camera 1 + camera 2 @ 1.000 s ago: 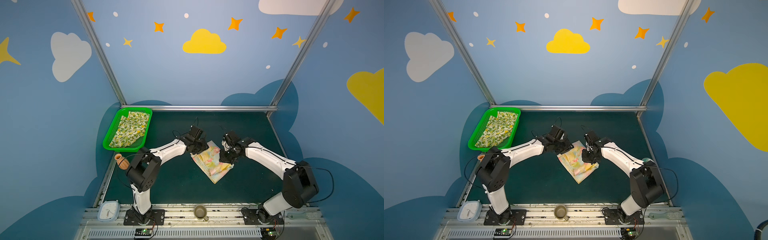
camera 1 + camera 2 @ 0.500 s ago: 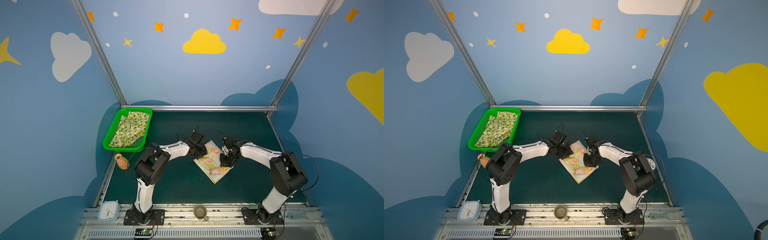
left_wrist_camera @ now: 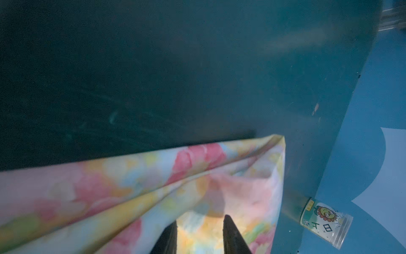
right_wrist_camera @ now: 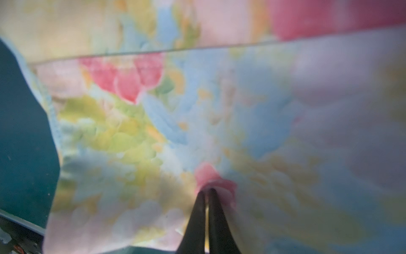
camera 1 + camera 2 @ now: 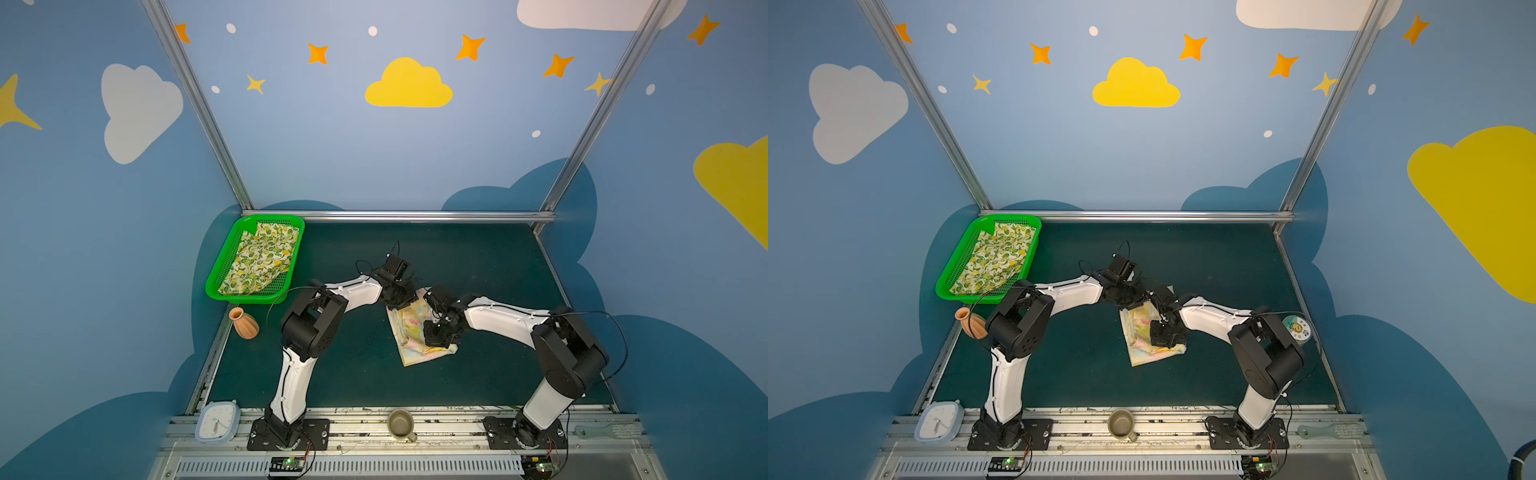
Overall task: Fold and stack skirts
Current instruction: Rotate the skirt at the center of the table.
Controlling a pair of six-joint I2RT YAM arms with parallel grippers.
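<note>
Elbows high; left gripper (image 3: 200, 220), right gripper (image 4: 206, 190) low, apparently on floral skirt (image 5: 415, 332)

Robot test booth, cloud-painted walls (image 5: 332, 158), aluminium frame (image 5: 395, 216)

We find very little that reads. The only lettering stands on the label of a small can (image 3: 326, 222) in the left wrist view. Beside a cartoon sunflower face there are two dark, hand-drawn characters. One we read as 日; the other we cannot make out. A small yellow tag higher on that label is too small for us. In a top view the can (image 5: 1296, 328) shows only the flower face. The marks on the clock (image 5: 217, 424) dial are too small to read.
</note>
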